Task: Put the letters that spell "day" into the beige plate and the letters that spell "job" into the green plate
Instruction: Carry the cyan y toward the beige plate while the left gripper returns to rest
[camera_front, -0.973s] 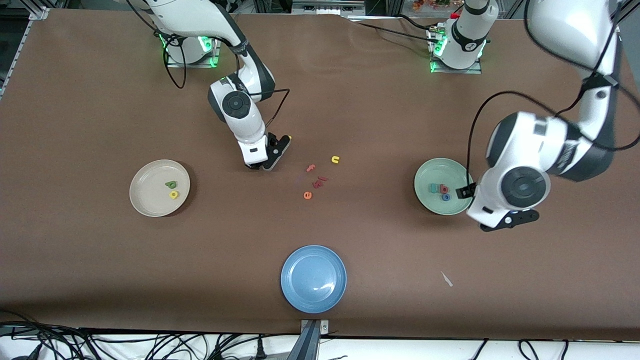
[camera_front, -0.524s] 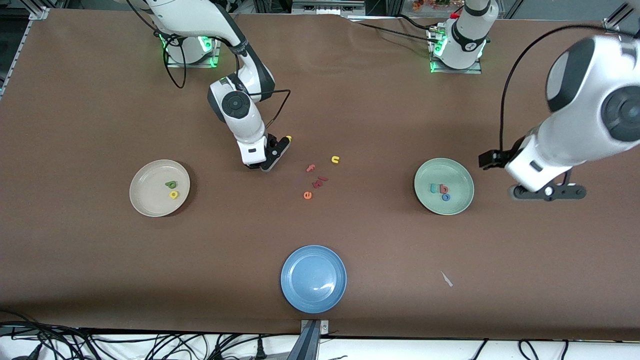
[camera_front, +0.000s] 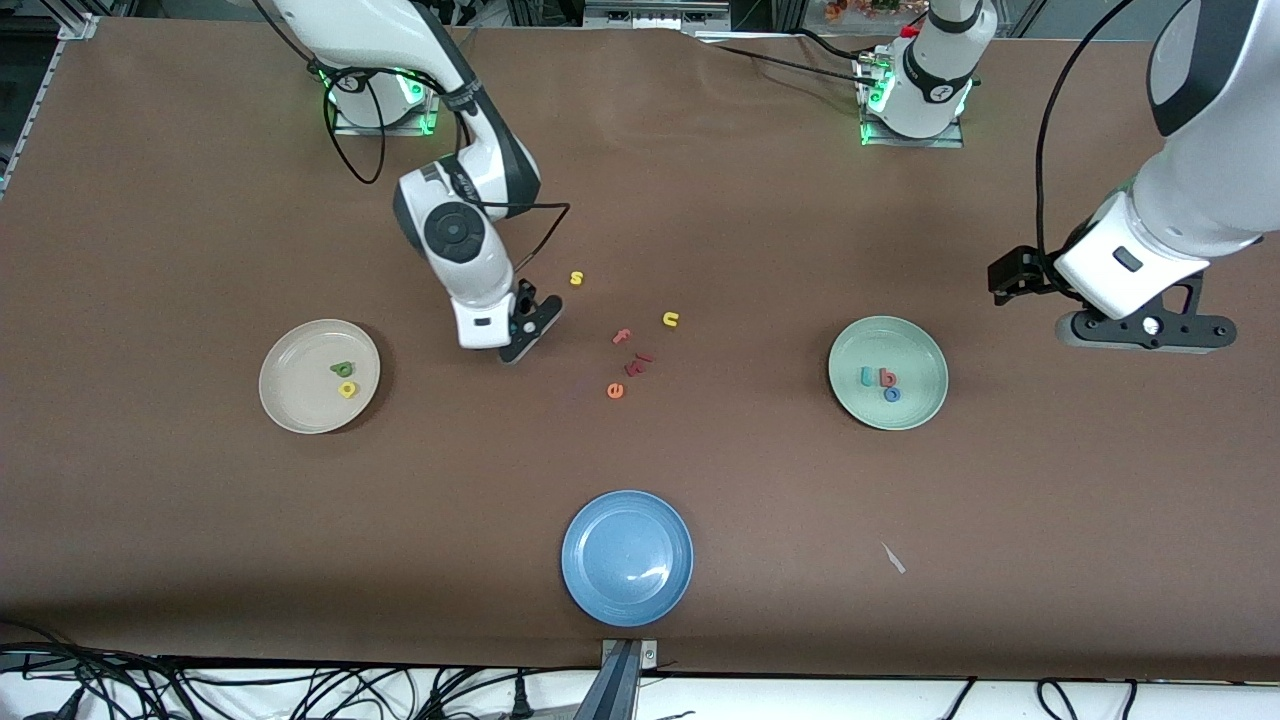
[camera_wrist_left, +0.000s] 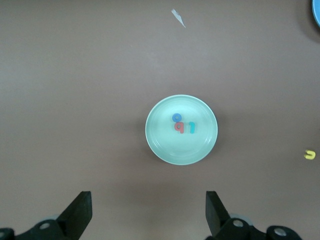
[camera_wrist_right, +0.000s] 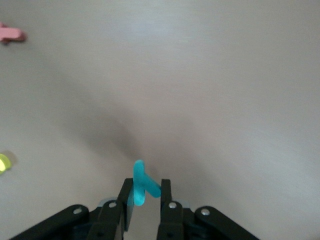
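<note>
The right gripper (camera_wrist_right: 145, 197) pinches the teal y (camera_wrist_right: 141, 187) just above the table's middle. The beige plate (camera_front: 290, 400) holds the green d (camera_front: 343, 369) and yellow a (camera_front: 348, 389); the green plate (camera_front: 915, 405) holds j, o, b (clustered together). The left gripper (camera_wrist_left: 147, 212) hangs open, high above bare table beside the green plate.

Fig. Non-task items on brown table (camera_front: 200, 500). Yellow s (camera_front: 576, 278): just beside right claw (camera_front: 518, 348), twd left arm's end. Further that way, a loose cluster: reddish f (camera_front: 622, 336), yellow n (camera_front: 670, 319), red pieces (camera_front: 640, 363) (letter unclear), orange e (camera_front: 615, 391). Blue plate (camera_front: 627, 557): well apart from claw, nearest front cam. White scrap (camera_front: 893, 558): near plate, twd left arm's end.
</note>
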